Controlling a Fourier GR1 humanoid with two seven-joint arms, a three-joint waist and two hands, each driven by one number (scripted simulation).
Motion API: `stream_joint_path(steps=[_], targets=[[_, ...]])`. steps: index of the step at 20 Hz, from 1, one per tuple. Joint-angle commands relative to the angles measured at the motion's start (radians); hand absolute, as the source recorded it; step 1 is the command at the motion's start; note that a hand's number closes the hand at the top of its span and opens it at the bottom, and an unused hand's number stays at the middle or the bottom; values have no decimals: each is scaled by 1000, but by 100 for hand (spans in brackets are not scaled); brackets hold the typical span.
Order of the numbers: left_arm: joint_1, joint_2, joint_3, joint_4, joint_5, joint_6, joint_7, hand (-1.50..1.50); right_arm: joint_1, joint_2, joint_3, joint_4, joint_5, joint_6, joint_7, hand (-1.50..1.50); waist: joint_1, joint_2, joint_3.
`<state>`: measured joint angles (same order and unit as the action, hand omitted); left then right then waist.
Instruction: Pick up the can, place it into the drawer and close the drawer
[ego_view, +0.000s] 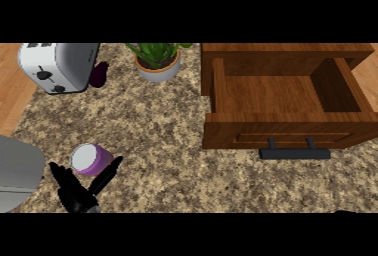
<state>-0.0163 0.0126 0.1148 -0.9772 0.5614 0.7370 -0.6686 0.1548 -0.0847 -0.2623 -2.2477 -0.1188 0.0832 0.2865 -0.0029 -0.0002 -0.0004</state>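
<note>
A purple can (91, 159) with a pale lid stands on the speckled counter at the lower left. My left hand (80, 197) is just below it, open, with straight fingers spread on either side of the can; whether they touch it I cannot tell. The wooden drawer (280, 129) is pulled open at the upper right, its inside bare, with a black handle (294, 152) on its front. Of my right hand (344, 211) only a dark sliver shows at the lower right edge.
A silver toaster (56, 66) stands at the back left with a dark purple object (100, 74) beside it. A potted plant (157, 61) sits at the back centre. The counter's left edge borders a wooden surface (13, 90).
</note>
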Motion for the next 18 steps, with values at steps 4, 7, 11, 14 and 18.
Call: stream_joint_path(steps=[4, 7, 11, 14, 18], targets=[[-128, 26, 66, 170, 7, -65, -63, -150, 0, -21, -42, 1, -21, 38, 4, -150, -2, 0, 0], [-184, 40, 23, 184, -4, -103, 0, -150, -74, -8, -18, 14, 20, -22, 35, -150, -1, 1, 0], [-147, 91, 28, 179, -11, -192, 24, -150, -55, -22, -56, 19, -30, 19, 16, -150, 1, 0, 0], [-181, 93, 64, 270, 1, -297, -58, 150, -50, 8, -13, 29, 18, 11, -11, -150, 0, 0, 0], [-277, 112, 100, 357, 16, -355, -80, 150, -84, -16, -20, -3, 16, -3, 59, -150, -2, 1, 0]])
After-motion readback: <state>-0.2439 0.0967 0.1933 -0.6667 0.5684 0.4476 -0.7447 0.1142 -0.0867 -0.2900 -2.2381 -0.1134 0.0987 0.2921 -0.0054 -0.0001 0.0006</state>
